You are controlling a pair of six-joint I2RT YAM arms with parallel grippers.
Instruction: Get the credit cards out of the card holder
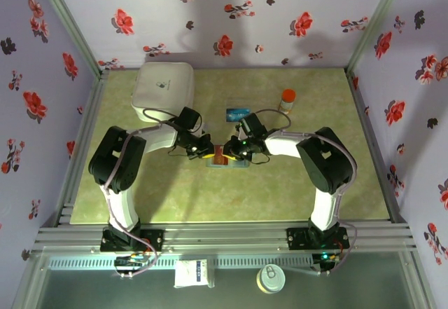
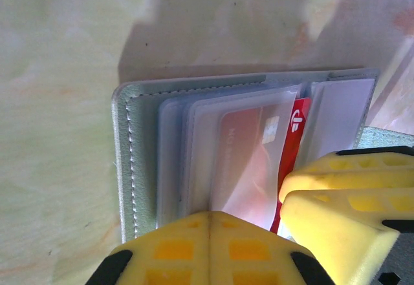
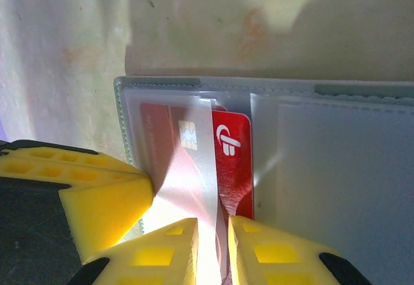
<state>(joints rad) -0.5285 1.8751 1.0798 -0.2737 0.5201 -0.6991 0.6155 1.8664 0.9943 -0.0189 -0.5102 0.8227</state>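
**A:** Where was the card holder [image 2: 139,168] found?

**B:** It was found lying open near the middle of the table [image 1: 175,190]. The left gripper [image 2: 208,227] was set at its 9 o'clock and the right gripper [image 3: 212,227] at its 3 o'clock.

**A:** How were the left fingers seen?

**B:** They were seen pressed flush together along a single seam. They were planted at the 6 o'clock edge of the holder's clear sleeves [image 2: 194,162], just beside the stitched panel.

**A:** And the right fingers?

**B:** They were drawn almost together, with only a narrow slit left. The lower edge of the red card [image 3: 233,149] was seen in that slit, not yet clamped, and a clear sleeve leaf was seen alongside it.

**A:** Where was that card placed?

**B:** It was lodged in the holder. Its chip side was veiled by the clear sleeve, while the strip with the white mark was left bare toward 3 o'clock in the right wrist view.

**A:** Was the other card located?

**B:** The blue-teal card [image 1: 238,112] was seen laid flat on the table at 12 o'clock from the holder, near it but apart.

**A:** What else was noted?

**B:** A white rounded box [image 1: 162,88] was noted at 10 o'clock from the holder, and an orange-capped bottle [image 1: 287,100] at 1 o'clock.
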